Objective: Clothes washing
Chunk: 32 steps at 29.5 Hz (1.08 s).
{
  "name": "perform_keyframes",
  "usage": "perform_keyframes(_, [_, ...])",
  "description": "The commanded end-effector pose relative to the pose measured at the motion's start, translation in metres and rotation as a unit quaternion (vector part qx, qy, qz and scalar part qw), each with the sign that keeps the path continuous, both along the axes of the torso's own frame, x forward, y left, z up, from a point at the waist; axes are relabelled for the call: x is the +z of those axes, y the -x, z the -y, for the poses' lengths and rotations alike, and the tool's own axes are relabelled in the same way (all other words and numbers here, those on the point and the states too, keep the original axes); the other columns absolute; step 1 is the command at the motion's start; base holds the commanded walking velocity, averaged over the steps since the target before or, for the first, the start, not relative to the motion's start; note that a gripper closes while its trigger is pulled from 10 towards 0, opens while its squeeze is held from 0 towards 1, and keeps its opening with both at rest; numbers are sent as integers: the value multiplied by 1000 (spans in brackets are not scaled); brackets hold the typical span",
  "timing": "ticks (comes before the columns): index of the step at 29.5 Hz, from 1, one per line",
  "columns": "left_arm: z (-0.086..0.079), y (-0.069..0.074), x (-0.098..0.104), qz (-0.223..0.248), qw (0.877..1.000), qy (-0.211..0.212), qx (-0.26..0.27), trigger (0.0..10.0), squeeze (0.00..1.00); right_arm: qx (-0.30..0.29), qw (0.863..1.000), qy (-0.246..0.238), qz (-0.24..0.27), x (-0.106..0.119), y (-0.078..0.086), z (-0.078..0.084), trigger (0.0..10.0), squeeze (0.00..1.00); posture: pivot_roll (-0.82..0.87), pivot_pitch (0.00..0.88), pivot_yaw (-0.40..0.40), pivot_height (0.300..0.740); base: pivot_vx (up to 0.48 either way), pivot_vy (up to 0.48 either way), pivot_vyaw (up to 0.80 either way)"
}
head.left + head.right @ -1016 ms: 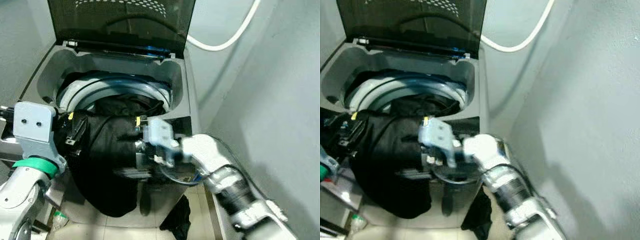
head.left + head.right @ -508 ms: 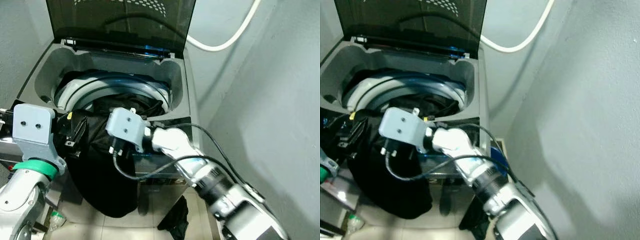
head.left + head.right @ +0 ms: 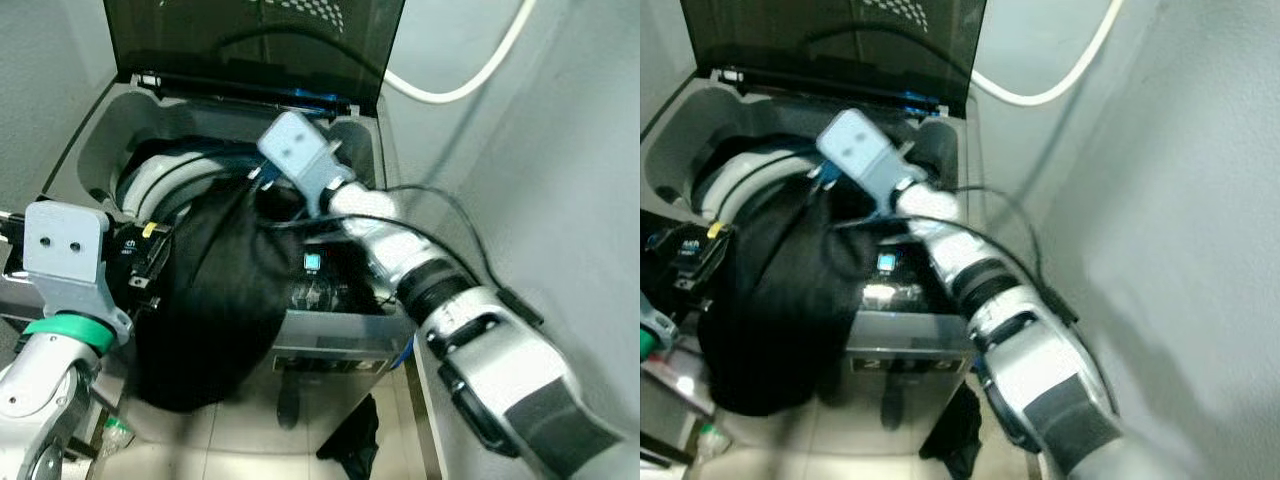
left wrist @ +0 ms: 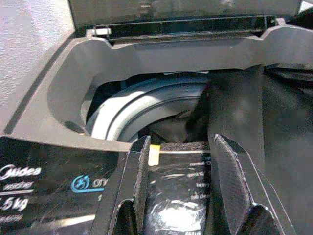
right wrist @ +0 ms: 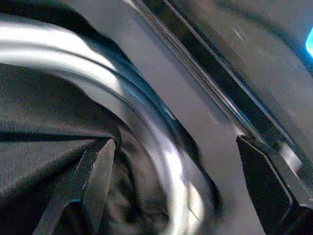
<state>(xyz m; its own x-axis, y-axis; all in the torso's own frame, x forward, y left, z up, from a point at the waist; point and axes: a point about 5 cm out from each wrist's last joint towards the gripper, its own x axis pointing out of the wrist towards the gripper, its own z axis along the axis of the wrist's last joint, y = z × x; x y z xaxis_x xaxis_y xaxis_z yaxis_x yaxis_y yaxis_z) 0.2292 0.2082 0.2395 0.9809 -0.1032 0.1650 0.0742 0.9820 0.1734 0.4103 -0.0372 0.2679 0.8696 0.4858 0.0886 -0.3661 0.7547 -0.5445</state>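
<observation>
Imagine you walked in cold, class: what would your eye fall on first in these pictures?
A big black garment spills out of the open top-loading washing machine, draped over its front edge and hanging toward the floor. The right gripper reaches over the drum, fingers apart, beside the cloth. The left gripper rests at the machine's front-left rim.

- The washing machine has a smooth grey plastic top; its lid is dark, glossy and see-through.
- The garment is matt black cloth.
- The right arm is silvery metal.
- The fingers are matt black plastic.
</observation>
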Motion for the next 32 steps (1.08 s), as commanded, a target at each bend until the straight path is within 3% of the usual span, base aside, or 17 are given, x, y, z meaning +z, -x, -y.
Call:
perform_keyframes(1, [1, -1, -3, -10, 1000, -2, -4, 10000, 0, -22, 999, -44, 22, 27, -5, 16, 10000, 0, 131, 76, -59, 740, 0, 0, 0])
perform_keyframes(3, [0, -1, -3, -10, 1000, -2, -4, 10000, 0, -13, 997, -70, 23, 36, -6, 20, 10000, 0, 131, 76, -59, 740, 0, 0, 0])
perform_keyframes(4, [0, -1, -2, -9, 1000, -3, -4, 10000, 0, 49, 991, -121, 15, 49, -3, 21, 10000, 0, 129, 74, -60, 740, 0, 0, 0])
perform_keyframes(8, [0, -1, -3, -10, 1000, -4, -4, 10000, 0, 110, 982, -150, 10, 54, 2, 20, 10000, 0, 131, 74, -60, 740, 0, 0, 0])
perform_keyframes(10, [0, 0, -3, -9, 1000, -5, -4, 10000, 0, 205, 960, -192, -6, 52, 11, 16, 10000, 0, 135, 70, -58, 740, 0, 0, 0])
perform_keyframes(11, [0, 0, -3, -9, 1000, -5, -4, 10000, 0, 205, 960, -192, -6, 52, 11, 16, 10000, 0, 135, 70, -58, 740, 0, 0, 0])
perform_keyframes(15, [-1, -1, 0, -6, 1000, -8, -4, 10000, 0, 324, 904, -278, 3, 67, 32, 22, 10000, 0, 139, 70, -51, 740, 0, 0, 0])
perform_keyframes(16, [-1, -1, 0, -6, 1000, -8, -4, 10000, 0, 324, 904, -278, 3, 67, 32, 22, 10000, 0, 139, 70, -51, 740, 0, 0, 0])
perform_keyframes(21, [0, -2, 1, -2, 1000, -9, -13, 10000, 0, 368, 873, -319, 12, 89, 41, 47, 10000, 0, 131, 73, -39, 740, 0, 0, 0])
perform_keyframes(23, [0, -2, 1, -2, 1000, -9, -13, 10000, 0, 368, 873, -319, 12, 89, 41, 47, 10000, 0, 131, 73, -39, 740, 0, 0, 0])
perform_keyframes(24, [1, -3, 1, -2, 1000, -9, -18, 10000, 0, 394, 882, -258, -6, 78, 45, 54, 10000, 0, 127, 73, -34, 740, 0, 0, 0])
perform_keyframes(25, [1, -3, 1, -2, 1000, -9, -18, 10000, 0, 394, 882, -258, -6, 78, 45, 54, 10000, 0, 127, 73, -34, 740, 0, 0, 0])
perform_keyframes(26, [2, -3, 1, -2, 1000, -9, -21, 10000, 0, 404, 905, -126, -42, 43, 51, 55, 10000, 0, 123, 73, -33, 740, 0, 0, 0])
perform_keyframes(27, [2, -3, 1, -2, 1000, -9, -23, 10000, 0, 414, 906, -29, -78, 14, 56, 56, 10000, 0, 123, 73, -33, 740, 0, 0, 0])
perform_keyframes(28, [2, -3, 1, -2, 1000, -9, -23, 10000, 0, 414, 906, -29, -78, 14, 56, 56, 10000, 0, 123, 73, -33, 740, 0, 0, 0])
perform_keyframes(30, [1, -4, 1, -1, 1000, -9, -22, 10000, 0, 435, 889, 107, -95, -32, 70, 50, 10000, 0, 123, 73, -35, 740, 0, 0, 0])
perform_keyframes(32, [1, -3, 1, -1, 1000, -9, -20, 10000, 0, 433, 890, 131, -63, -42, 73, 44, 10000, 0, 124, 72, -38, 740, 0, 0, 0])
